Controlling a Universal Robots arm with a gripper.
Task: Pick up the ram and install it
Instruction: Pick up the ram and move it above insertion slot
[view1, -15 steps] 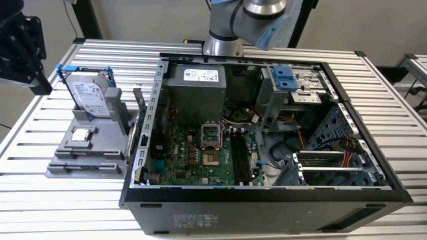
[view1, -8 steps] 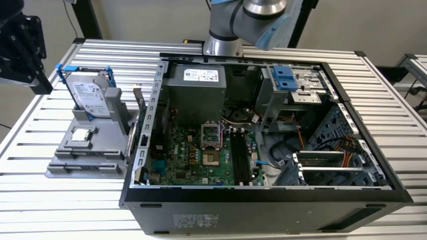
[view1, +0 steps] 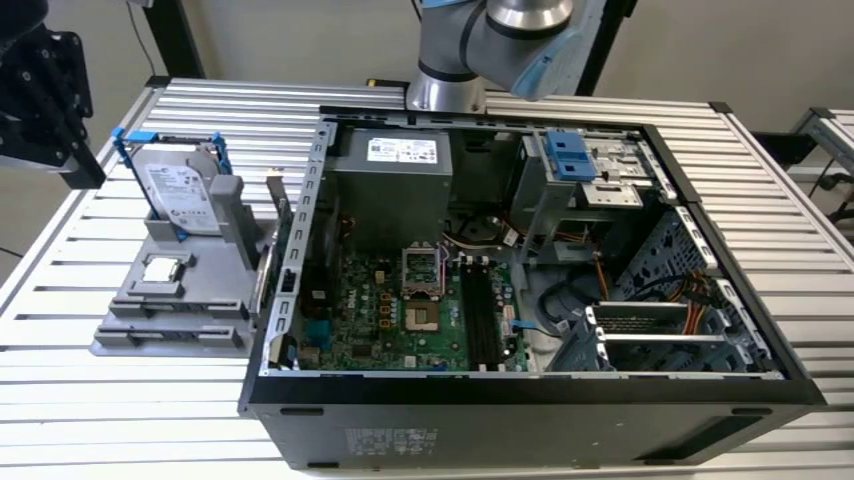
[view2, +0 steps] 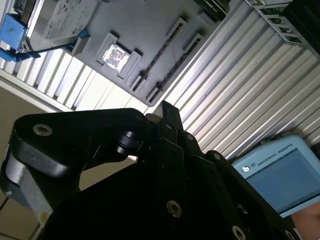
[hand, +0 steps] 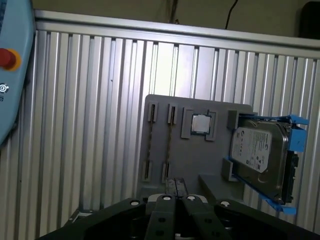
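Cut off and covered
The arm (view1: 514, 35) leaves the exterior view's top edge; in the first wrist view the gripper (hand: 176, 196) covers one end of the gray holder (hand: 195, 160).

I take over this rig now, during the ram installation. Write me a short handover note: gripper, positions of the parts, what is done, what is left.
Gripper: outside the open black computer case, near the grey plastic parts holder on the ribbed aluminium table.
Parts: the silver hard drive in its blue frame and the small square silver processor chip sit in the holder; its two long slots each hold a ram stick.
Ram: still in the holder, not yet seated on the green motherboard.
Done and left: installation still to do.
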